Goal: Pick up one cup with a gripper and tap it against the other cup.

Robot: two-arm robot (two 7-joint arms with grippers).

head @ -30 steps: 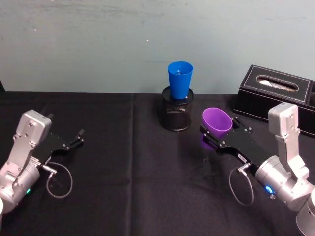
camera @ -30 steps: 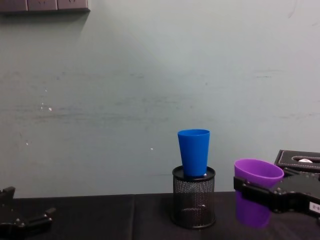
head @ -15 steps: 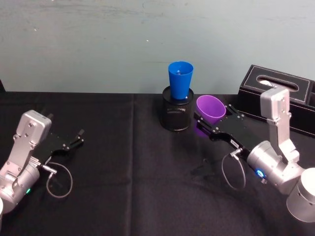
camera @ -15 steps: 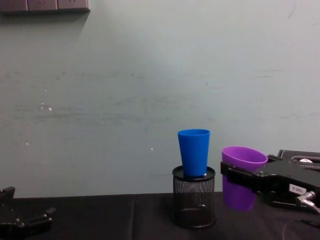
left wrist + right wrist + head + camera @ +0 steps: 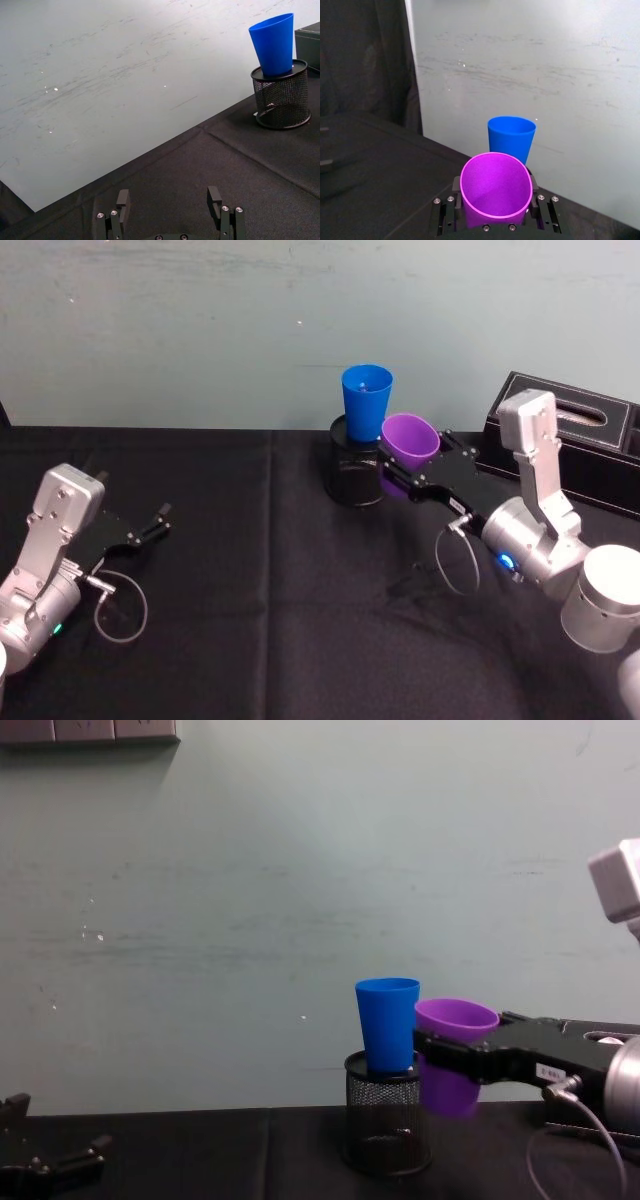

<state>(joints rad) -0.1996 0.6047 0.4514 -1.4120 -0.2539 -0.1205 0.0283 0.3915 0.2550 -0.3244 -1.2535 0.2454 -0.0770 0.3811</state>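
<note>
Your right gripper (image 5: 412, 455) is clamped on the purple plastic tumbler (image 5: 410, 437), one flat black jaw on each side of its upper body. It holds the tumbler clear of the table with the mouth tipped slightly toward you. A small white label (image 5: 547, 1071) sits on the side of that gripper; the print on it is too small to read. You will find no readable writing on either cup.

The tall bright blue plastic tumbler (image 5: 366, 400) stands upright on the flat closed top of the black wire-mesh pen holder (image 5: 355, 480), near the table's far edge by the pale wall (image 5: 200, 320). In the chest view the purple rim meets the blue tumbler's right side just below its lip. Whether they truly touch you cannot tell from these views.

A black tissue box (image 5: 560, 435) with an oval slot in its top lies just behind your right arm, so room is tight on that side. Left of the pen holder, the black cloth (image 5: 250, 620) lies bare across the middle of the table.

Your left gripper (image 5: 160, 518) is parked low at the near left, well apart from both cups, its fingers (image 5: 122, 200) spread wide around nothing.
</note>
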